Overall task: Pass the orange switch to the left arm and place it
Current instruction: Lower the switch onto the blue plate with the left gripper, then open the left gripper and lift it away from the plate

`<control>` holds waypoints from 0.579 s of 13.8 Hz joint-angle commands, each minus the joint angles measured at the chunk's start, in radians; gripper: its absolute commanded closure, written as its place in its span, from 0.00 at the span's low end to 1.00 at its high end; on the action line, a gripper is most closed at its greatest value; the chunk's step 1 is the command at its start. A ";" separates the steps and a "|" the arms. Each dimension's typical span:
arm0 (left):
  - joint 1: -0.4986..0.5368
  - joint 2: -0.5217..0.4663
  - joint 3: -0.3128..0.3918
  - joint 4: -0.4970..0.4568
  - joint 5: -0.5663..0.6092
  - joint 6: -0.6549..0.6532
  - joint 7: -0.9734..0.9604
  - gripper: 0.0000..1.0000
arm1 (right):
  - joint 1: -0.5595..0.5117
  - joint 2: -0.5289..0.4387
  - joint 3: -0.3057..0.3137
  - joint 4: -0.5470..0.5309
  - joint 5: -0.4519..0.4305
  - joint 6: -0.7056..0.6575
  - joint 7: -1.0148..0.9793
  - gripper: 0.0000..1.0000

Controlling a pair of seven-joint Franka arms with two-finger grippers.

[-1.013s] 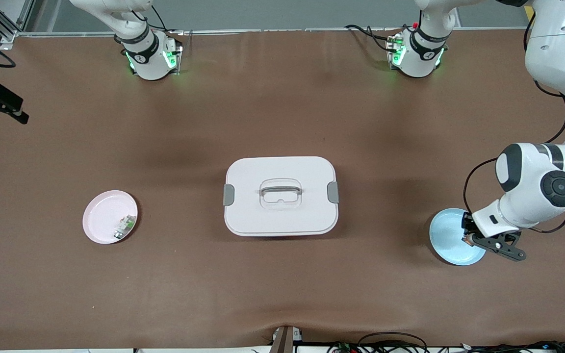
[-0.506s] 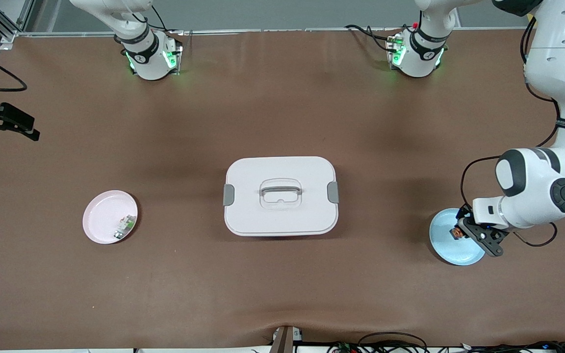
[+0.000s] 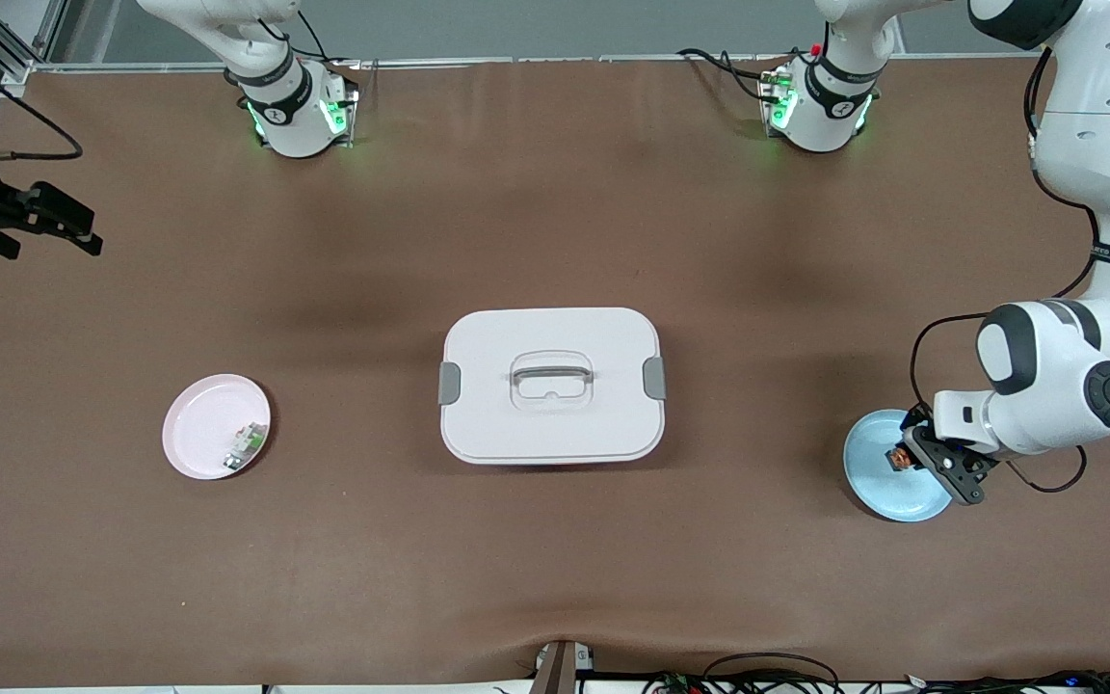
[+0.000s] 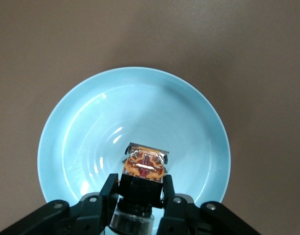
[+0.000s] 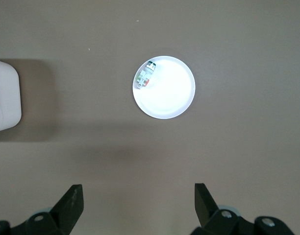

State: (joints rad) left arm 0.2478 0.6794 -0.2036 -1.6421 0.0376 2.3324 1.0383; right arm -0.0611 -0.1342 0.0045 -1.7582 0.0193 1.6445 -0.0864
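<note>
Front view: box [image 3: 551,386] sits between pink plate [image 3: 215,426] and blue plate [image 3: 887,466].

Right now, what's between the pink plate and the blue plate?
The box lies mid-table between the pink plate and the blue plate, per the front view.

Lighting's pretty even and bright from overhead. Soft, blurry shadows sit on the brown tabletop [image 3: 343,540], including a dark strip just beside the box [image 3: 551,386]. The blue plate [image 4: 86,132] has small white glints on its glaze, and the pink plate [image 5: 172,95] is blown out to near white in the right wrist view. Focus looks sharp all round.
</note>
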 commanded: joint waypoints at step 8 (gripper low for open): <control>0.010 -0.089 -0.036 0.108 -0.061 -0.218 -0.047 0.00 | -0.025 -0.004 0.005 0.037 -0.018 -0.008 0.019 0.00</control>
State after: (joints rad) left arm 0.2478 0.6469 -0.2325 -1.5569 0.0026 2.2243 1.0204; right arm -0.0705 -0.1402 -0.0026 -1.7395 0.0182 1.6460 -0.0837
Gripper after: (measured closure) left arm 0.000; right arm 0.000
